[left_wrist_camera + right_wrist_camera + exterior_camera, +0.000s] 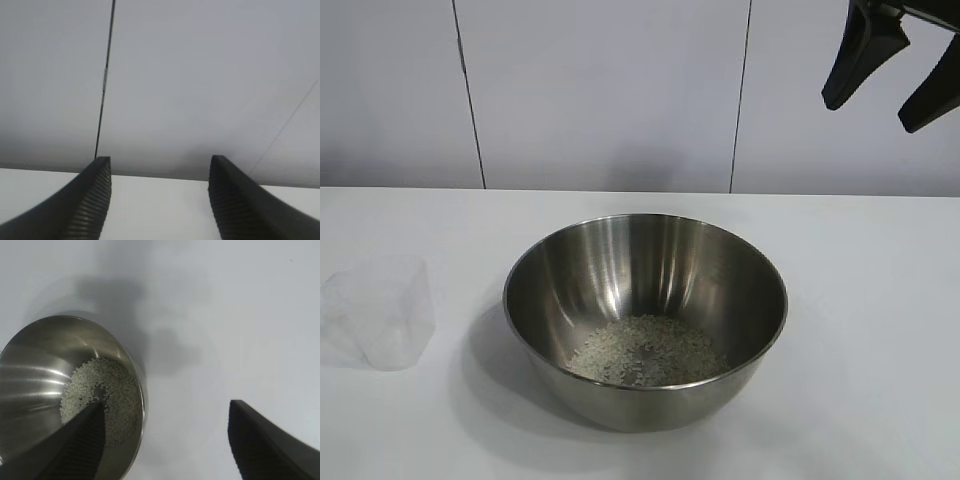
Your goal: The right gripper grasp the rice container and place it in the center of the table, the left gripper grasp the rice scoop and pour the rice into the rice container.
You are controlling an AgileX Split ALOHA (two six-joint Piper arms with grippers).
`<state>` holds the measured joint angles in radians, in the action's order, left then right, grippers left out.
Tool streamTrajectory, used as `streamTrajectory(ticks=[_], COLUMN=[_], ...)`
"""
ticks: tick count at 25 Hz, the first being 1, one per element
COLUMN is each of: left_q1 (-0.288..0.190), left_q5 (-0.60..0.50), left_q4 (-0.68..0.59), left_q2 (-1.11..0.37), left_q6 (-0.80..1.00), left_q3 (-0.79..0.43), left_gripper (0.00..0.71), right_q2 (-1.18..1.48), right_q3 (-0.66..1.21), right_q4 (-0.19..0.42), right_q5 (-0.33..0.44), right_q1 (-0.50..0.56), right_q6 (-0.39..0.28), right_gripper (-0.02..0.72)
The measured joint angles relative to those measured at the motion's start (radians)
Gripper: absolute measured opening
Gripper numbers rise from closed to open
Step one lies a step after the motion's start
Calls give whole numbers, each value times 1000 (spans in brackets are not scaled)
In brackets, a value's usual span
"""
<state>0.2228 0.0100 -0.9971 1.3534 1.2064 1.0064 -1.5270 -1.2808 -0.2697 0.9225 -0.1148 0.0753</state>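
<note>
The bowl [645, 320] sits mid-table [860, 300], rice [645, 352] heaped inside. At nine o'clock the scoop [380, 310] stands upright, apart. At two o'clock, high, the right gripper [895, 80] hangs open, empty. The left gripper [160, 200] is open, empty.

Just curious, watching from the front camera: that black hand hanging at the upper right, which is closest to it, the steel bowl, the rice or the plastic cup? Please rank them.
From the right hand:
1. Steel bowl, centre of the table.
2. Rice, on the bowl's bottom.
3. Plastic cup, far left.
</note>
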Motion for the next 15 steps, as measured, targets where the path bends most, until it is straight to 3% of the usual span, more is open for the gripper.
streamTrajectory(ticks=[4, 7, 15], left_q1=[97, 139, 153], left_q5=[-66, -67, 43], left_q4=[-64, -71, -180], left_q2=[-3, 1, 5], left_q6=[57, 63, 61], left_q3=[47, 72, 90], left_gripper=[423, 423, 423], right_q2=[0, 0, 0], right_q3=[0, 0, 0], right_q4=[0, 0, 0], right_q5=[-2, -2, -2], right_q1=[0, 0, 0], right_q6=[1, 1, 1], right_gripper=[483, 483, 483])
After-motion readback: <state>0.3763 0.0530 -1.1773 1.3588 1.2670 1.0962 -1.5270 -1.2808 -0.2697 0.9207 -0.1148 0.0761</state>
